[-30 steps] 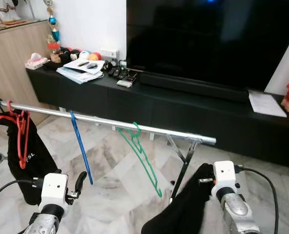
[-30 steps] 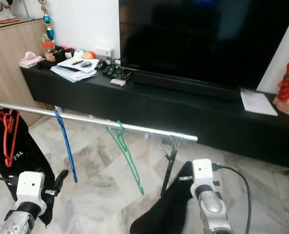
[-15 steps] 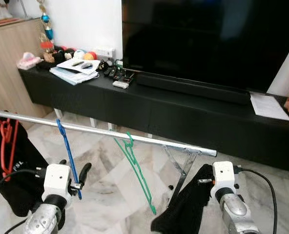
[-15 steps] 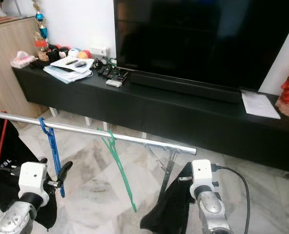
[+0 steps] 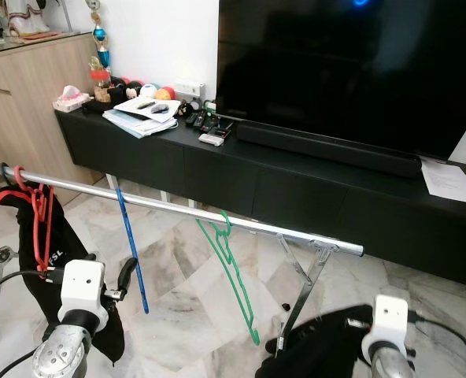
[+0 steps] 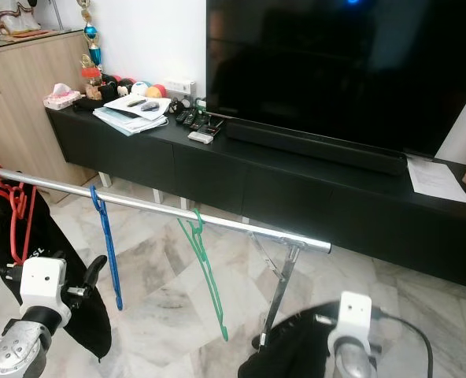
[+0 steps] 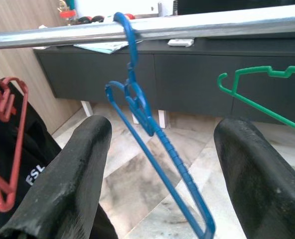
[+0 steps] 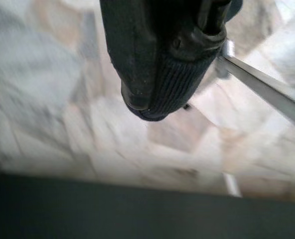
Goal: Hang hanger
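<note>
Left gripper (image 7: 157,194) jaws spreading wide, gripping nothing. Blue hanger (image 7: 147,124) hanging hooked on metal rail (image 7: 197,25), between fingers, untouched. Right gripper (image 8: 187,45) clamping dark garment (image 8: 157,69). Hanging not done yet; garment still in hand.

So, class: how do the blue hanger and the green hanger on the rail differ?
The blue hanger is blue and hangs nearer the red hangers; the green hanger is green and hangs nearer the rail's open end, reaching lower. Both hook over the rail, empty.
</note>
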You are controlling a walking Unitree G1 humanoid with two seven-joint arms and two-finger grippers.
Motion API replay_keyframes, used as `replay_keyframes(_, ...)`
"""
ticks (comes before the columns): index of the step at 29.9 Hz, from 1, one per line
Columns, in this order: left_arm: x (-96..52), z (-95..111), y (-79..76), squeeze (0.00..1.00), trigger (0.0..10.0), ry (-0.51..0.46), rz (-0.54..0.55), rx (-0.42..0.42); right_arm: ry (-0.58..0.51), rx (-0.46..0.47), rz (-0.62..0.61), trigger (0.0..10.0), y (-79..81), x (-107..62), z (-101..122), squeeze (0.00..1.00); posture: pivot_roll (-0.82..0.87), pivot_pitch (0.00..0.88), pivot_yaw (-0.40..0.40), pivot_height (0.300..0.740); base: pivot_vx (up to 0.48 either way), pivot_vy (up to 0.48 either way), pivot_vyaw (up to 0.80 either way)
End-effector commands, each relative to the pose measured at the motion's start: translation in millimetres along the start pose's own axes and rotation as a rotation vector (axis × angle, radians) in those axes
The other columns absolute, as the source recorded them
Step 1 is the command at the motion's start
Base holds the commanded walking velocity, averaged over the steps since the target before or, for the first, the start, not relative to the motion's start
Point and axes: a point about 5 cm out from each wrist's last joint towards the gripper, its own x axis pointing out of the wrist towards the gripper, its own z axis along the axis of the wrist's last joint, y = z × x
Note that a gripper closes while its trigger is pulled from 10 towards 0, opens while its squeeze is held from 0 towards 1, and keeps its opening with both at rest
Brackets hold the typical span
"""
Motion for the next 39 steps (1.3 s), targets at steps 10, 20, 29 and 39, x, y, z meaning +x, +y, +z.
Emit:
replay_keyframes(10,11.8,-2.4,-0.3,0.0,10.0,0.05,-0.03,-0.018,0.057,0.045,-0.046,10.0,-2.2,-0.7,-7.2,0.0,0.14,0.0,-0.019,0.74,0.0,0.0,0.0)
replay_keyframes(20,48.1,5.1,-7.7,0.0,10.0,0.089,-0.034,-0.002,0.038,0.021,-0.017,10.0,2.1,2.0,0.8,0.0,0.14,0.0,-0.035,0.74,0.0,0.0,0.0)
replay_keyframes(29,90.7,20.7,-5.2,0.0,10.0,0.166,0.106,-0.041,0.027,0.02,0.004,10.0,5.0,3.9,6.3,0.0,0.12,0.0,-0.046,0.74,0.0,0.0,0.0)
replay_keyframes(39,111.7,28.2,-1.3,0.0,10.0,0.252,0.227,-0.137,0.014,0.016,0.02,10.0,3.4,5.7,11.7,0.0,0.1,0.0,-0.056,0.74,0.0,0.0,0.0)
